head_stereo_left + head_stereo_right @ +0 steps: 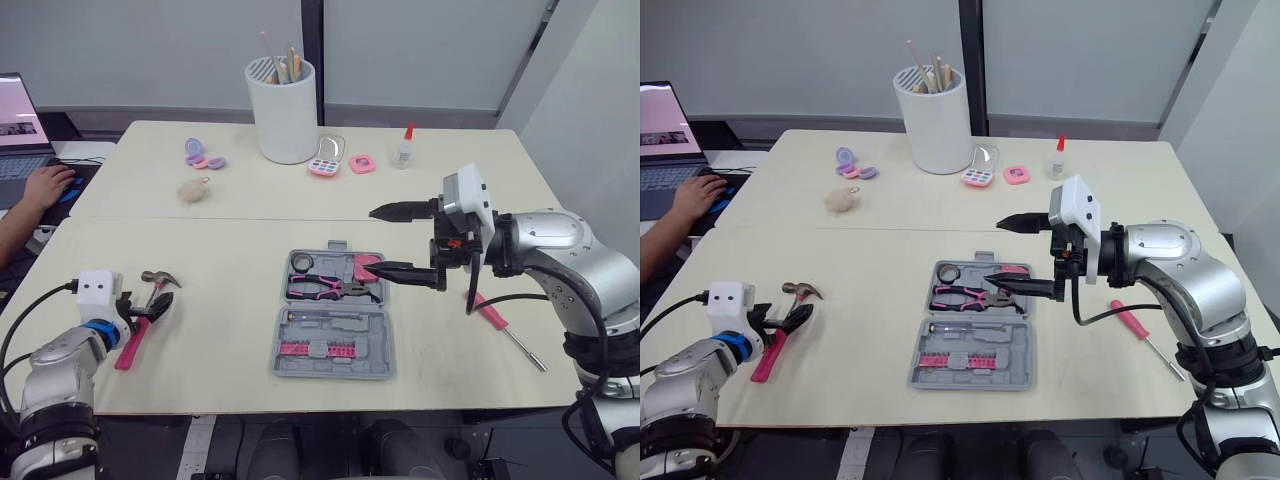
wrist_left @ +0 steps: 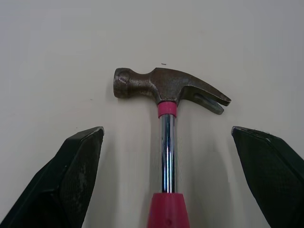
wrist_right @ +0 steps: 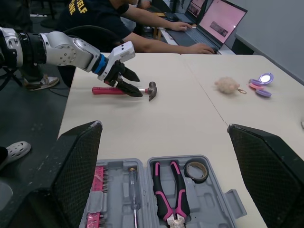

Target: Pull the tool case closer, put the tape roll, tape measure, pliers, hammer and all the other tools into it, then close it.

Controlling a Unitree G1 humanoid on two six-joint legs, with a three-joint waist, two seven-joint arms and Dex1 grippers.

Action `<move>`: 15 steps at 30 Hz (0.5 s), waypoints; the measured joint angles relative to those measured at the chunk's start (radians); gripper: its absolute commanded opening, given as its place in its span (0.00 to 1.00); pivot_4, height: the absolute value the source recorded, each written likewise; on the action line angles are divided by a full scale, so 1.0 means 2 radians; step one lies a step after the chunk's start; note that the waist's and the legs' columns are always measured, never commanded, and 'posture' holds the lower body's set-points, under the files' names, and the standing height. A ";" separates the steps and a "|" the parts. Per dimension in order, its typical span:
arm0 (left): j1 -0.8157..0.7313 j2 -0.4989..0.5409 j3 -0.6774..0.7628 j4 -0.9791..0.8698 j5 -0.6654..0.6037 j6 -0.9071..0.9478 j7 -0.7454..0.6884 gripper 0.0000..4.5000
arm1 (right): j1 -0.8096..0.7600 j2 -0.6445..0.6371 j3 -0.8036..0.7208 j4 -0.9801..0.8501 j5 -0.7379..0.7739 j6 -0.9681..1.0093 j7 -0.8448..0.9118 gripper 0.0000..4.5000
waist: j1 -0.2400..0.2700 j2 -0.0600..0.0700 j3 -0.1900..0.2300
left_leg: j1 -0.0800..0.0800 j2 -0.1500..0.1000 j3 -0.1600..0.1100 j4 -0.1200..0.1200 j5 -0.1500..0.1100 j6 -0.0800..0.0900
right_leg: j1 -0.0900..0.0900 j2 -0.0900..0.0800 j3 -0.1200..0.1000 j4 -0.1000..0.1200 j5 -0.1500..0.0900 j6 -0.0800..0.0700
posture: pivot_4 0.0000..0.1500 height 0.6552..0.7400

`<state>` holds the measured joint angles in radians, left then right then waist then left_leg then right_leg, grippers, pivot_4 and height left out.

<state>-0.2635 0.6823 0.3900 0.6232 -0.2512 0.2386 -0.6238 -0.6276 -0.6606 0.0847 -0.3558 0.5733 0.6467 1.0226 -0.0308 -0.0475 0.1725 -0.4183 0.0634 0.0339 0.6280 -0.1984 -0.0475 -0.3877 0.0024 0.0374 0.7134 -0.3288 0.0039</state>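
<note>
We see left gripper (image 2: pixel 166 129) fingers (image 2: pixel 78 161) spread astride the hammer (image 2: pixel 168 85), right gripper (image 1: pixel 369 241) fingers (image 3: pixel 71 166) spread over the tool case (image 1: pixel 335 345).

The tool case (image 1: pixel 930 375) lies open on the surface (image 1: pixel 880 250) with pliers (image 1: pixel 965 295) and tape roll (image 1: pixel 948 272) inside; the right gripper (image 1: pixel 994 252), spread wide, hovers over its right part.

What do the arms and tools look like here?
The left arm and right arm are silver-grey rounded shells with black joints. Each wrist bears a white boxy housing; the left also has a blue ring. Black cables loop beside both forearms. The left tool and right tool each have two black tapered fingers.
</note>
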 measured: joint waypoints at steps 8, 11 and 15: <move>-0.052 0.002 -0.029 0.090 0.018 -0.042 -0.013 0.86 | 0.005 -0.005 -0.007 -0.013 0.001 0.009 -0.003 1.00 | -0.001 0.000 0.000 | 0.000 0.000 0.000 0.000 0.000 0.000 | 0.000 0.000 0.000 0.000 0.000 0.000 | 1.00 1.00; -0.059 0.006 -0.031 0.106 0.021 -0.052 -0.010 0.64 | 0.005 -0.005 -0.008 -0.016 0.001 0.010 -0.005 1.00 | -0.001 0.000 0.000 | 0.000 0.000 0.000 0.000 0.000 0.000 | 0.000 0.000 0.000 0.000 0.000 0.000 | 1.00 1.00; -0.066 0.009 -0.031 0.126 0.022 -0.064 -0.008 0.36 | 0.006 -0.006 -0.009 -0.016 0.001 0.013 -0.010 1.00 | 0.000 0.000 0.000 | 0.000 0.000 0.000 0.000 0.000 0.000 | 0.000 0.000 0.000 0.000 0.000 0.000 | 1.00 1.00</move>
<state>-0.3960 0.6997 0.3275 0.8759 -0.2067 0.1098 -0.6405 -0.6148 -0.6725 0.0665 -0.3880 0.5752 0.6733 1.0034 -0.0311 -0.0474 0.1725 -0.4183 0.0632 0.0338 0.6280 -0.1984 -0.0475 -0.3877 0.0025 0.0371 0.7135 -0.3288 0.0040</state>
